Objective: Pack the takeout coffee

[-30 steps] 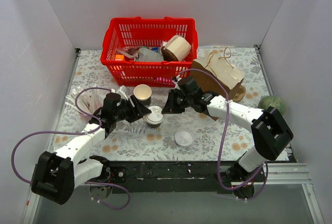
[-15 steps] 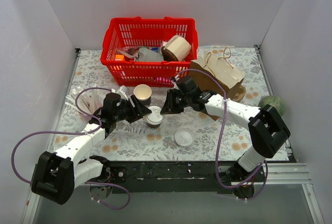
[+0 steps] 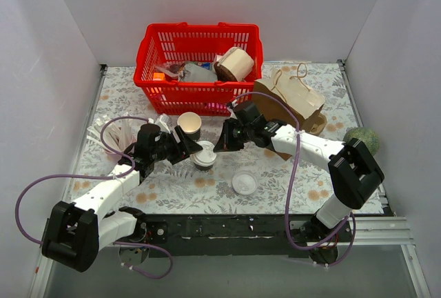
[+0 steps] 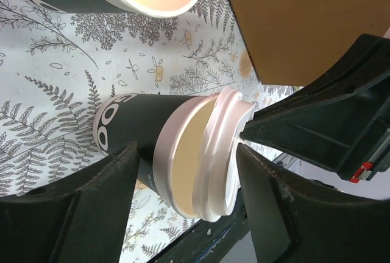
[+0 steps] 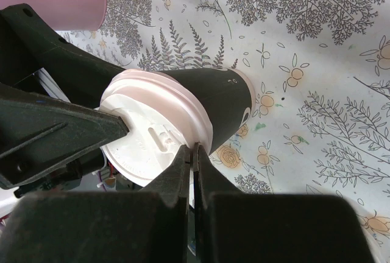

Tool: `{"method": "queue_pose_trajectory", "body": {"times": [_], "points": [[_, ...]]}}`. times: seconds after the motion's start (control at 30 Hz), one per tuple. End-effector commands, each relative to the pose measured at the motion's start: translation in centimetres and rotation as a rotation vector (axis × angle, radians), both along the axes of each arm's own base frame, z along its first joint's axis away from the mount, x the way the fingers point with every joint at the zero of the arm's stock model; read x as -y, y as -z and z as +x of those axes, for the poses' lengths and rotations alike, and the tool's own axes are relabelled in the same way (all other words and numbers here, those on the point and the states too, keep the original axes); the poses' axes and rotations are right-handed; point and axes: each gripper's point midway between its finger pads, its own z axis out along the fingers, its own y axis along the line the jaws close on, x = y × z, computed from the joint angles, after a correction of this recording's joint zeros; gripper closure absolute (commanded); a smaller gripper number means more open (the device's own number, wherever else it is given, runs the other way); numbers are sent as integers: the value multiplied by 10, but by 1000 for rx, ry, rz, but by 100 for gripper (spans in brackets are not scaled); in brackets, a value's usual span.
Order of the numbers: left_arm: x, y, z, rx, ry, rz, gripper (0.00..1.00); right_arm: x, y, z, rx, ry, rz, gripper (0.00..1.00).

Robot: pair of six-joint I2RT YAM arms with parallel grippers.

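While the left gripper (image 4: 186, 148) sits spread around the takeout coffee (image 4: 137, 126), the right gripper (image 5: 194, 153), pressed together, touches its white lid (image 5: 152, 135) at the rim.

The takeout coffee (image 3: 204, 154) stands before the lidless cup (image 3: 189, 124), basket (image 3: 186, 94) behind both, loose lid (image 3: 244, 183) front-right.

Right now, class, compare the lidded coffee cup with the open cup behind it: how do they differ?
The lidded cup wears a white lid, lifted on one side; the open cup has none and shows its cream inside. The lidded cup stands in front; the open cup stands behind it, nearer the red basket. Both are upright, with dark walls.
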Motion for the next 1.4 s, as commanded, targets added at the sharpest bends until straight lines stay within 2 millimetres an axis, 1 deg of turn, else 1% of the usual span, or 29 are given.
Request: {"method": "queue_pose_trajectory", "body": {"times": [0.0,0.07,0.27,0.3,0.33,0.37,0.4,0.43,0.47,0.6,0.7,0.83,0.87,1.0,1.23,1.37], "points": [[5,-14,-2,27,26,-31,32,-7,-31,3,56,-11,36,99],[5,-17,-1,37,26,-30,29,-7,-34,4,61,-11,30,99],[4,-27,-1,58,23,-29,22,-4,-44,8,83,0,8,99],[3,-29,-1,65,21,-27,22,-2,-43,7,74,1,-9,99],[2,-30,-1,68,18,-24,22,-3,-47,8,76,1,-11,99],[2,-30,-1,71,16,-20,22,-2,-47,8,71,2,-24,99],[1,-30,-1,69,14,-16,22,0,-44,9,70,8,-45,99],[0,-31,-1,71,11,-16,21,5,-39,6,50,7,-77,99],[1,-32,-1,74,14,-18,21,4,-39,6,48,5,-85,99],[2,-30,-2,68,23,-19,21,5,-16,-1,-20,-13,-113,99],[3,-30,-2,61,30,-20,22,4,-8,-1,-36,-8,-123,99],[4,-28,-2,58,31,-20,26,4,-5,1,-38,-4,-134,98],[4,-28,-2,56,32,-18,28,3,-5,1,-37,-5,-132,96],[5,-24,-2,40,41,-19,32,3,-10,0,-32,-9,-125,89],[7,-27,-2,46,53,-28,34,3,-28,0,0,-8,-91,80],[7,-26,-2,42,54,-30,35,-2,-32,-3,3,-22,-59,76]]}}
